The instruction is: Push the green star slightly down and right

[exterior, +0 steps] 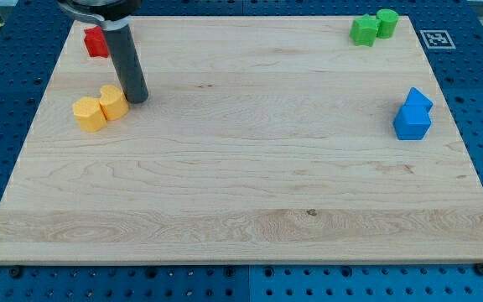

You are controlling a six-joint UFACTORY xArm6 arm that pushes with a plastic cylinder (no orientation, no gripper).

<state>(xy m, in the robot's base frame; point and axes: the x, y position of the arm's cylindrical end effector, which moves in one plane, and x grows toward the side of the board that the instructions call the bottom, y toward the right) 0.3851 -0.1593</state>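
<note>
The green star (362,31) sits at the bench's (241,193) top right, touching a green cylinder (386,23). My tip (137,98), a bare rod end effector with nothing to clamp, rests just beside two yellow blocks (101,107), far left. Approaching carelessly likely drags the cylinder too, or sends the star sideways.

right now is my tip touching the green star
No: my tip sits beside the yellow blocks at the view's left, far from the green star at top right.
</note>
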